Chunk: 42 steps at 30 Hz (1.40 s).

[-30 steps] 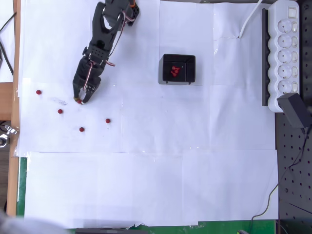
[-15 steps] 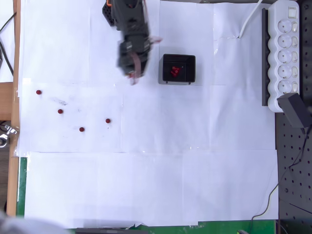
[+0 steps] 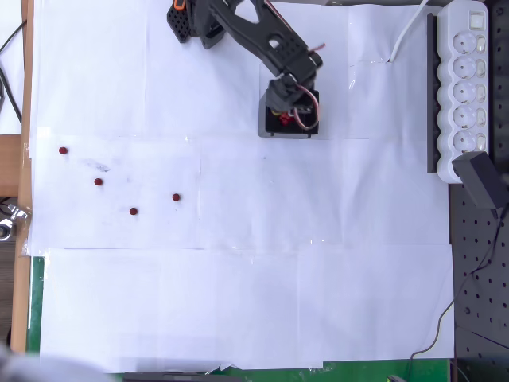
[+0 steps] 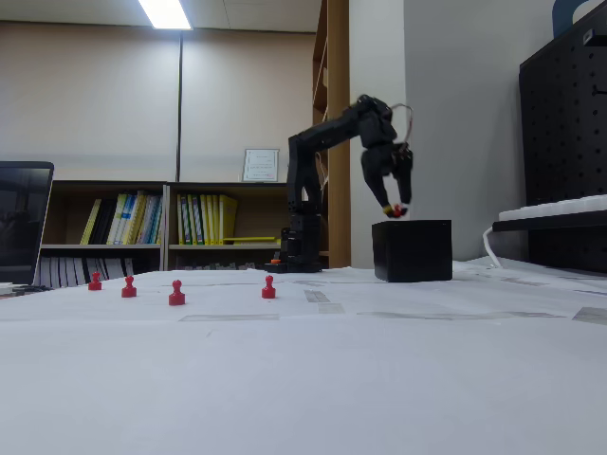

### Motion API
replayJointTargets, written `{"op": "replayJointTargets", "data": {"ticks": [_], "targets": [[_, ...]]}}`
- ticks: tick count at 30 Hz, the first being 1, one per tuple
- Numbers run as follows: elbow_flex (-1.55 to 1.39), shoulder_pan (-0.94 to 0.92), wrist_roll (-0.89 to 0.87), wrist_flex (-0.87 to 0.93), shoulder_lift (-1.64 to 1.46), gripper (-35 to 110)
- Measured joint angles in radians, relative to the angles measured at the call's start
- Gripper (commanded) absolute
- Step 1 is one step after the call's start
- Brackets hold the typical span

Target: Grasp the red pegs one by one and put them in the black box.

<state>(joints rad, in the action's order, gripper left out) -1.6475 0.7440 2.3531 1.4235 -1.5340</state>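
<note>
My black gripper (image 4: 395,210) hangs just above the open top of the black box (image 4: 412,251), shut on a red peg (image 4: 397,211) at its fingertips. From overhead the gripper (image 3: 289,118) covers much of the black box (image 3: 266,130), and red shows inside under it. Several red pegs stand on the white paper at the left: one (image 3: 63,150), a second (image 3: 98,181), a third (image 3: 133,211) and one more (image 3: 176,196). In the fixed view they form a row from peg (image 4: 95,282) to peg (image 4: 268,287).
A white power strip (image 3: 465,79) lies along the right edge, with a black adapter (image 3: 482,180) and a black pegboard (image 3: 479,278) below it. The arm's base (image 3: 191,20) stands at the top. The table's wooden edge (image 3: 28,95) runs down the left.
The arm swung right from the pegs at the left to above the black box, carrying a red peg. The pegs on the paper did not move.
</note>
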Motion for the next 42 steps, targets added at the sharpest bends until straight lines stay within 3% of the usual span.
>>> {"op": "replayJointTargets", "data": {"ticks": [5,11,15,19,24,31,36,42], "targets": [[0.0,0.02,0.0,-0.014,-0.015,28],[-0.032,-0.018,0.0,0.083,0.038,30],[-0.086,-0.155,-0.032,0.152,0.196,30],[-0.02,-0.417,-0.169,0.146,0.394,30],[0.399,-0.838,-0.439,-0.152,0.557,30],[0.884,-1.276,-0.73,-0.801,0.482,28],[0.942,-1.419,-0.776,-1.243,0.27,26],[0.899,-1.483,-0.779,-1.463,-0.006,22]]}}
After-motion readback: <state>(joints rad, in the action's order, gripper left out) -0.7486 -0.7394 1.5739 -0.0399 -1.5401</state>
